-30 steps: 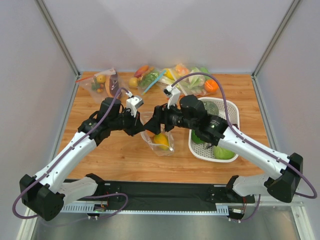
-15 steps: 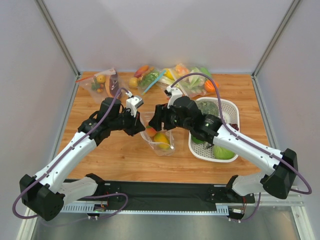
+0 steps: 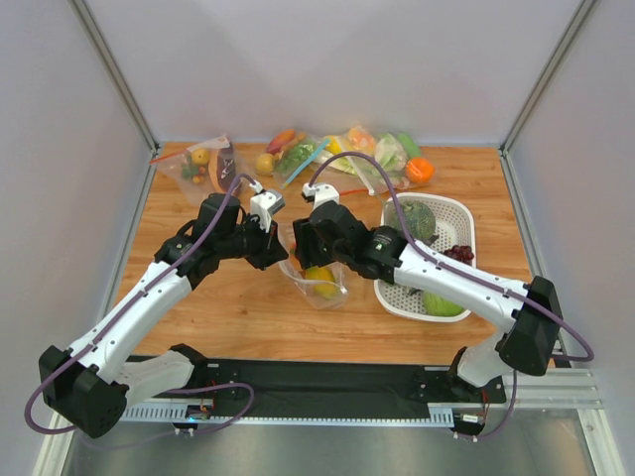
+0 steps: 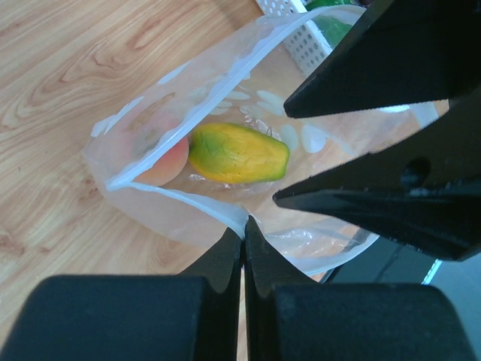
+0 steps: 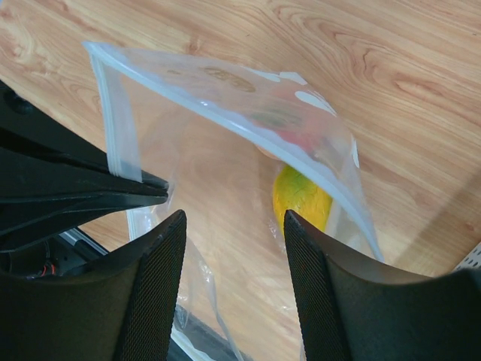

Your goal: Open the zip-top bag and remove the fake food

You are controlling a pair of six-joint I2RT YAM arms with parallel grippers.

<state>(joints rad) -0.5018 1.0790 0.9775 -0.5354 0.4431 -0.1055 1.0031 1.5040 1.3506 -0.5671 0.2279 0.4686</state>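
The polka-dot zip-top bag (image 3: 322,288) lies open at mid-table. My left gripper (image 4: 244,226) is shut on its near rim and holds the mouth up; it is at the bag's left in the top view (image 3: 281,254). My right gripper (image 5: 234,218) is half open and empty, right above the bag's mouth (image 3: 303,243). Inside the bag are a yellow fruit (image 4: 239,153) and an orange-red peach (image 4: 169,160); the fruit also shows in the right wrist view (image 5: 301,199). A grey-green bumpy ball (image 3: 417,216) lies in the white basket (image 3: 469,233).
The basket stands right of the bag and also holds dark grapes (image 3: 458,253) and a pale green cabbage (image 3: 443,303). Several other filled clear bags (image 3: 203,164) (image 3: 382,154) lie along the back edge. The two grippers are very close together.
My right arm has come down, turning and partly closing its gripper over the bag's mouth. The left gripper has kept its hold on the rim without moving.
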